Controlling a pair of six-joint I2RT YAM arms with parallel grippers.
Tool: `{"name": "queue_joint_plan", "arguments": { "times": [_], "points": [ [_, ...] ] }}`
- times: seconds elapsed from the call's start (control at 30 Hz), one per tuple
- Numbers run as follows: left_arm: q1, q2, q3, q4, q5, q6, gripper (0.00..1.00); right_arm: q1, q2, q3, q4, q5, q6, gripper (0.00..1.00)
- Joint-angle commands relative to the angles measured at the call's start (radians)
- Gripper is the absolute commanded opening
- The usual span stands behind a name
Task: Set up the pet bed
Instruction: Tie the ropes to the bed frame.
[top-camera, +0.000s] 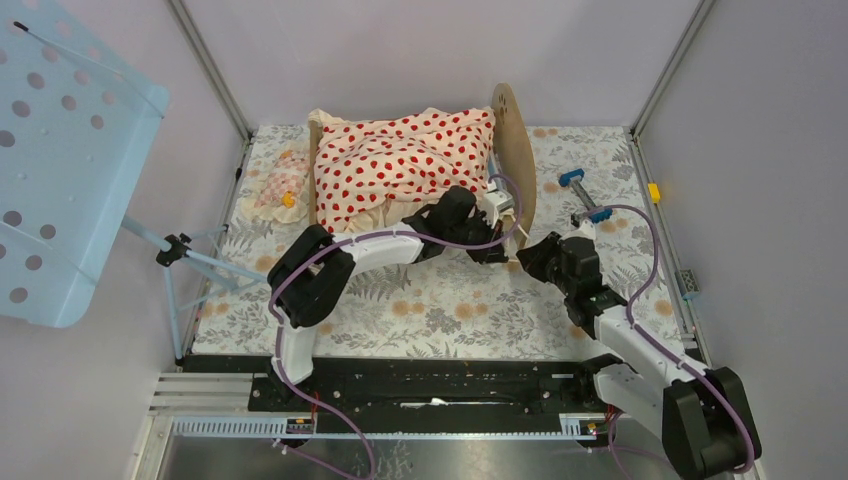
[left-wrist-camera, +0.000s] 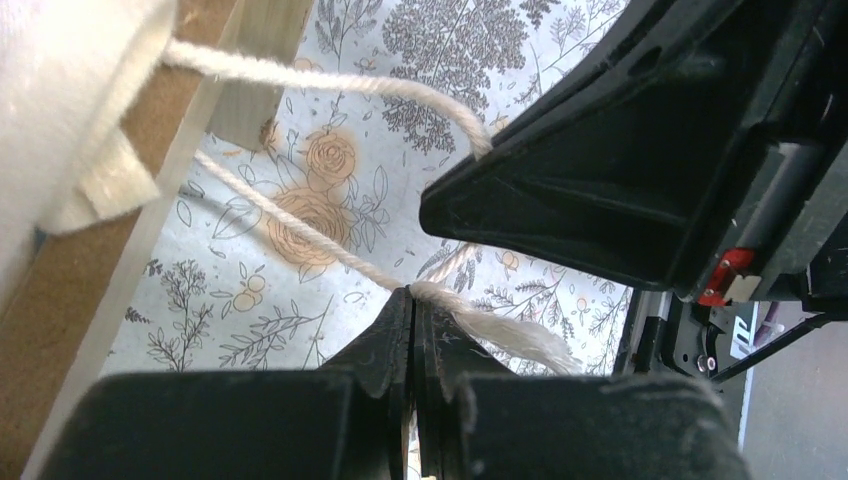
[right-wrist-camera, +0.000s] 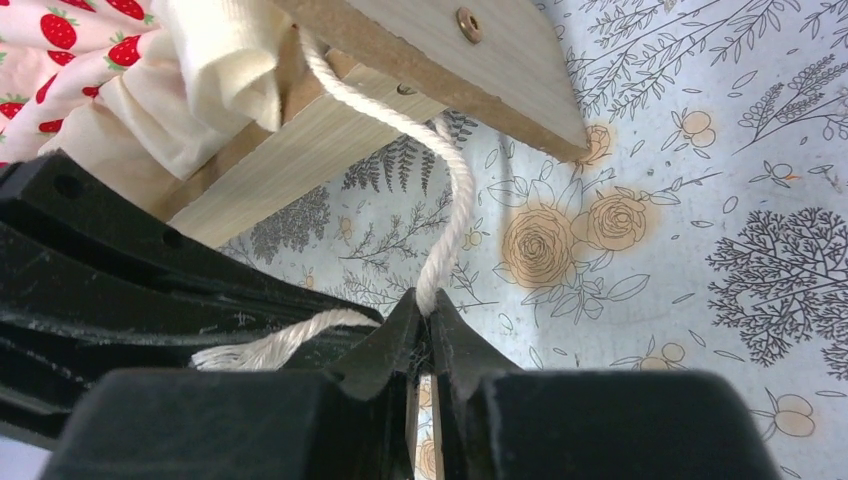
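At the near edge of the table we see the two arm bases side by side, and both arms reach forward over the flowered tablecloth (top-camera: 450, 310) to the near right corner of the pet bed (top-camera: 516, 140).

Our left gripper (left-wrist-camera: 412, 295) is clenched. Its jaws press together on a white cord (left-wrist-camera: 300, 215) that runs taut from the bed's wooden rail down to the fingertips, with a frayed end poking out past them. Our right gripper (right-wrist-camera: 420, 300) is clamped the same way on a second white cord (right-wrist-camera: 452, 190). That cord comes out from under the frame's corner board and curves down to the pinch point, the first cord's frayed tail lying off to the left. The two grippers sit just beside each other; we cannot tell whether they touch. In the left wrist view a small red and white tab (left-wrist-camera: 730, 275) shows on the right gripper's body, and any marking on it is too small for us to read.

Farther back, the bed stands at the far middle of the table, its rounded headboard upright at the right end. A cream blanket (top-camera: 400, 155) printed with red strawberries is heaped over it and hides the mattress. A small pink pillow (top-camera: 272, 188) lies just left of the bed. A blue clamp-like piece (top-camera: 588, 197) lies right of the headboard. At the far left, a pale blue perforated panel (top-camera: 60, 150) leans on a stand.
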Motion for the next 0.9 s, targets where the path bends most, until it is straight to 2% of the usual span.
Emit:
{"name": "queue_joint_plan", "arguments": {
  "times": [0.0, 0.3, 0.87],
  "points": [
    [0.013, -0.043, -0.018, 0.016, 0.006, 0.003, 0.00, -0.004, 0.047, 0.022, 0.123, 0.022, 0.032, 0.12],
    [0.013, -0.056, -0.023, 0.015, 0.013, -0.003, 0.00, -0.004, 0.122, 0.032, 0.218, -0.009, 0.087, 0.21],
    [0.013, -0.084, -0.045, 0.010, 0.020, -0.010, 0.00, -0.003, 0.195, 0.036, 0.301, -0.018, 0.124, 0.29]
  ]
}}
